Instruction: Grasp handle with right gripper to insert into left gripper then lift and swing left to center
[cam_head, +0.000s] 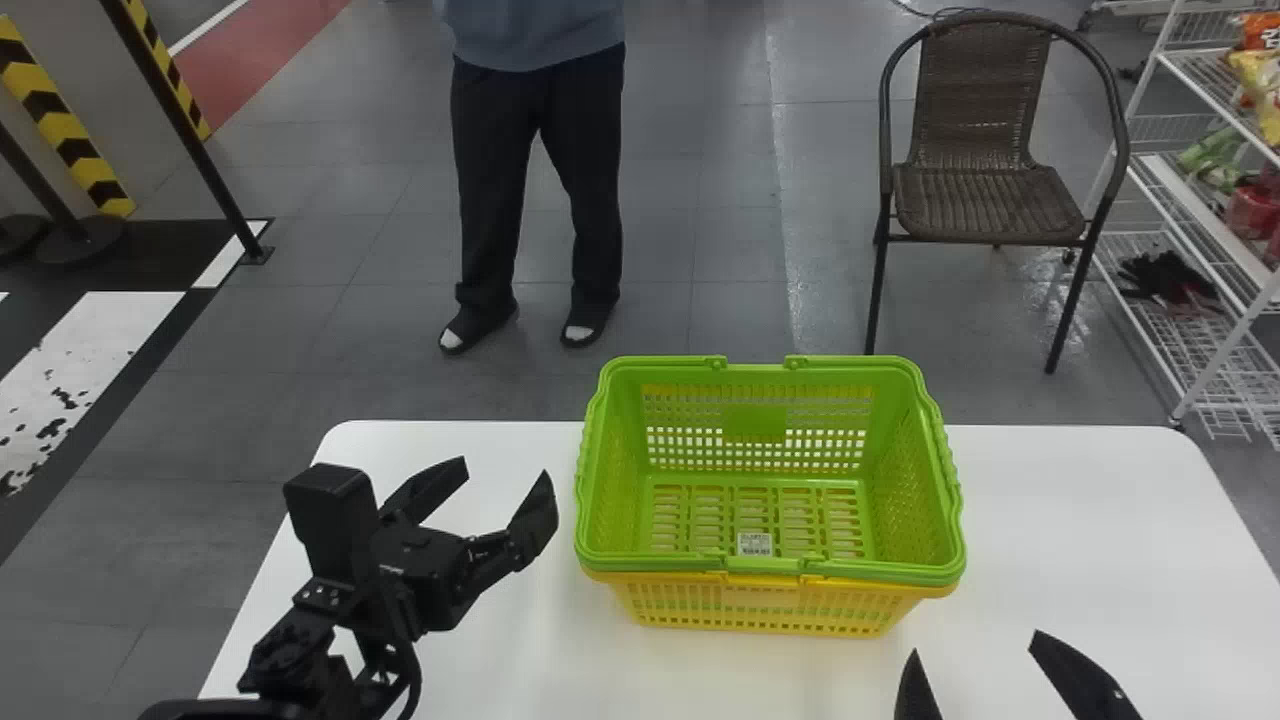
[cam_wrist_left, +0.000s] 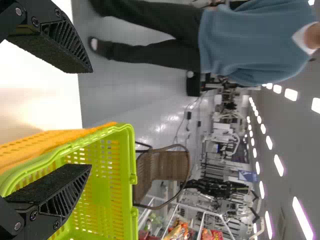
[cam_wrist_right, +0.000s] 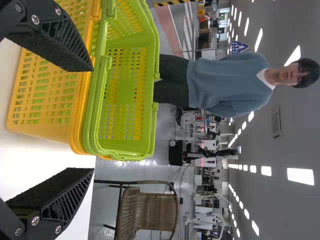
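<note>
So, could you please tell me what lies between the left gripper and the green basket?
In the head view, a narrow strip of bare white tabletop shows between the left gripper and the green basket.

Left arm (cam_head: 425, 580): matte black all over, square-edged block (cam_head: 328, 515) behind my left hand (cam_head: 505, 468), black cable (cam_head: 407, 640) looped just beside that block. My left hand and right hand (cam_head: 975, 645) match: black tapered fingers (cam_wrist_left: 57, 192), slanted slots (cam_wrist_right: 65, 202) cut along the sides, rough, grainy inner pads (cam_wrist_right: 47, 189), round silver screws (cam_wrist_right: 35, 220) at the finger roots.
</note>
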